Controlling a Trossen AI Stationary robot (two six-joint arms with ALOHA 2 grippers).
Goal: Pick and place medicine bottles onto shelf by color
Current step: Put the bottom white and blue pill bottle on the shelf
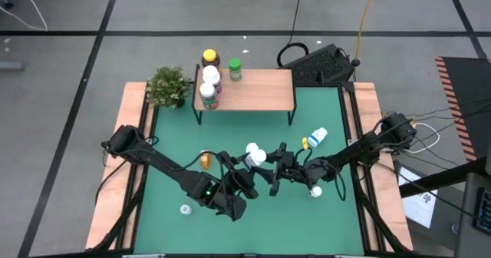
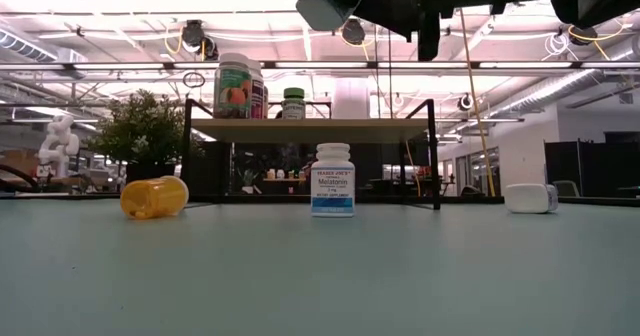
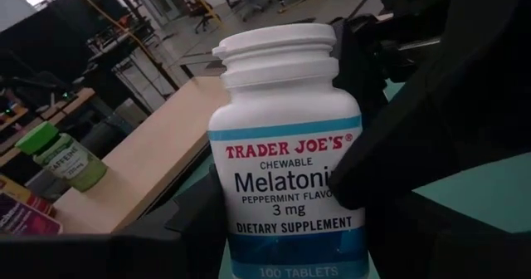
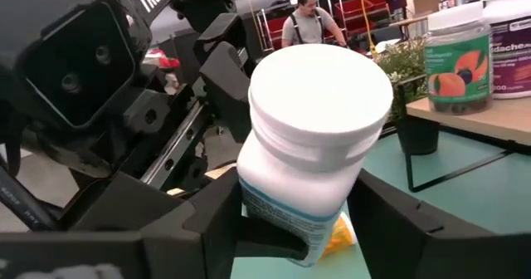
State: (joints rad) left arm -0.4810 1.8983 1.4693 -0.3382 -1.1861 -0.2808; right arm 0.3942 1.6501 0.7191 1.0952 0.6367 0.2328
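Both claws met mid-worktop: the left claw (image 1: 259, 168) and right claw (image 1: 270, 173) each gripped the white melatonin bottle (image 1: 254, 155), at 6 o'clock from the light wood shelf (image 1: 257, 90).

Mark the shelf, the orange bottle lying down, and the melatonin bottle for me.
shelf (image 1: 257, 90), high view, bare wood top.
orange bottle (image 2: 154, 197), low view, its side.
melatonin bottle (image 2: 333, 181), low view, its label.

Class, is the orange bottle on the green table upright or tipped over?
Tipped over: the low view shows the orange bottle lying on its side.
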